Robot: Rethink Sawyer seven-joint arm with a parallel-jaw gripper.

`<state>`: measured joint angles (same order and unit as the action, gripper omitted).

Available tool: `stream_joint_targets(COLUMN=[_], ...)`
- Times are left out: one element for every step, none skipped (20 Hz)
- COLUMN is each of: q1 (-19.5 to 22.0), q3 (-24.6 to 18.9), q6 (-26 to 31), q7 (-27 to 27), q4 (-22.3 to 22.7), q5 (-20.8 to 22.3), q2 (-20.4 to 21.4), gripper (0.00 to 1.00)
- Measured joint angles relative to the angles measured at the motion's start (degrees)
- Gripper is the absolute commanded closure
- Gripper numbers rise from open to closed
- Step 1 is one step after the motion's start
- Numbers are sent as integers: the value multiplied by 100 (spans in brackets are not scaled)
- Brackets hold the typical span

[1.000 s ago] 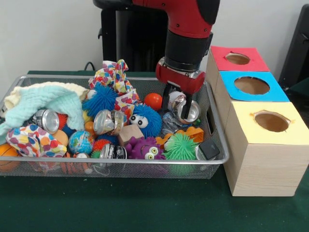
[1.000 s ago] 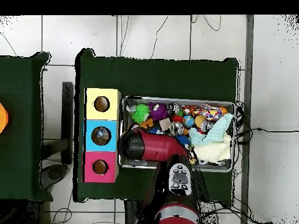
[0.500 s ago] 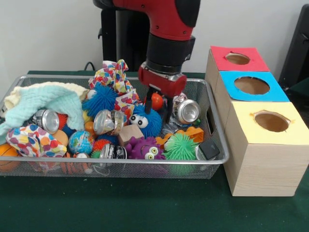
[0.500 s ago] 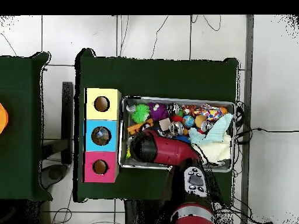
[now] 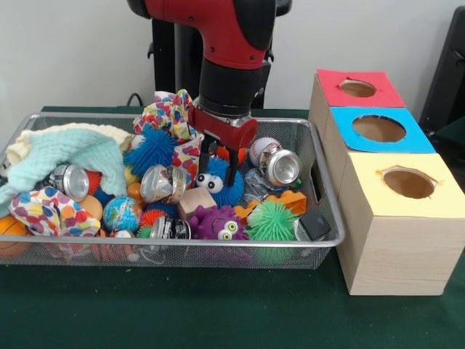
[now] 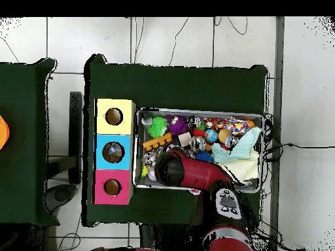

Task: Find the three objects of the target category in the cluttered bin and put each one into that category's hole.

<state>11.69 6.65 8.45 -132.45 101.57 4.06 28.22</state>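
The silver wire mesh bin (image 5: pixel 87 244) holds a heap of toys, cloths and crushed metal cans. My gripper (image 5: pixel 218 173) hangs low over the bin's back middle, open and empty, its fingers (image 5: pixel 205 164) straddling a blue fuzzy ball with eyes (image 5: pixel 218 185). A crushed can (image 5: pixel 280 166) lies to its right, another (image 5: pixel 163 182) to its left, a third (image 5: pixel 69 180) under the mint cloth (image 5: pixel 69 153). In the overhead view the arm (image 6: pixel 190 171) covers the gripper and part of the bin (image 6: pixel 199 110).
Three pale wooden boxes with round holes stand right of the bin: red top (image 5: pixel 357 89), blue top (image 5: pixel 378 129), yellow top (image 5: pixel 407 182). A purple monster toy (image 5: pixel 218 222), green spiky ball (image 5: pixel 271 222), wooden block (image 5: pixel 195 200) and globe ball (image 5: pixel 120 212) lie near the bin's front.
My gripper has moved from around the crushed can at the bin's right to over the blue fuzzy ball, leftward in the front view. The can stays in the bin.
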Motion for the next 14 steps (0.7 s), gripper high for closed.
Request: stream_joint_targets(q1=[-8,-16,-21,-37,-42,-46,-49,-57,-59,-63,-67,-72,-79,-98], q3=[0,1,0,-2,-4,-6,-7,-12,-13,-15,-17,-18,-20,-22], q6=[0,0,0,0,0,0,0,-1,-1,-1,-1,-1,-1,-1], q7=[0,0,0,0,0,0,0,0,0,0,0,0,0,0], q4=[3,6,7,14,18,22,26,36,43,51,59,67,79,116], q5=[-1,-1,0,0,-1,-1,-1,-1,-1,-1,-1,-1,-1,-1], q2=[-11,-17,-21,-26,-26,-26,-26,-26,-26,-26,-26,-26,-26,-20], gripper=[0,0,0,0,0,0,0,0,0,0,0,0,0,0])
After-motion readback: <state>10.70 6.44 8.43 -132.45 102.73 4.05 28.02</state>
